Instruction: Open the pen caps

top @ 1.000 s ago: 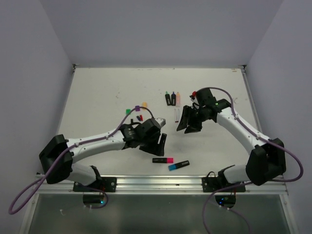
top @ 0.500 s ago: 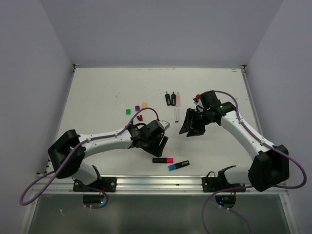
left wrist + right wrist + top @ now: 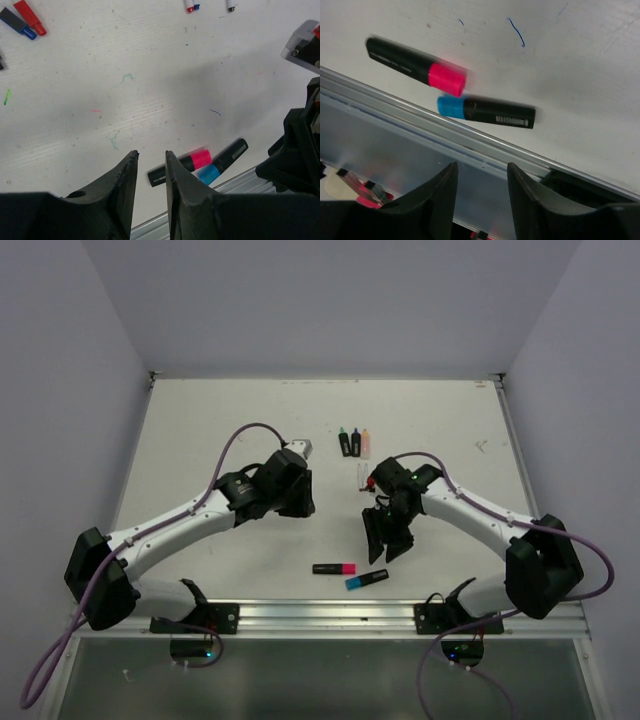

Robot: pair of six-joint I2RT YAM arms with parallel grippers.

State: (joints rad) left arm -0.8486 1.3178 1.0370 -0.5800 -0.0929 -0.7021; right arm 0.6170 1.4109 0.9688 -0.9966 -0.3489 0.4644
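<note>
right gripper (image 3: 385,540) has swung in next to the pink-capped pen (image 3: 335,568), jaws part open, empty. left gripper (image 3: 151,155) backed off from it, jaws narrowed, empty. blue-capped pen (image 3: 367,579) just beside; both still capped.

The white-and-black left arm reaches forward and inward from its base. Its wrist is bent so that the black left gripper (image 3: 296,502) points down, with the counter below its tips. Its two fingers (image 3: 122,190) stand a narrow gap apart with nothing between them. The matching right arm folds back toward its own base, and the black right gripper (image 3: 384,538) tilts downward. Its fingers (image 3: 437,200) are parted wider and are likewise empty. The two grippers are well apart.
</note>
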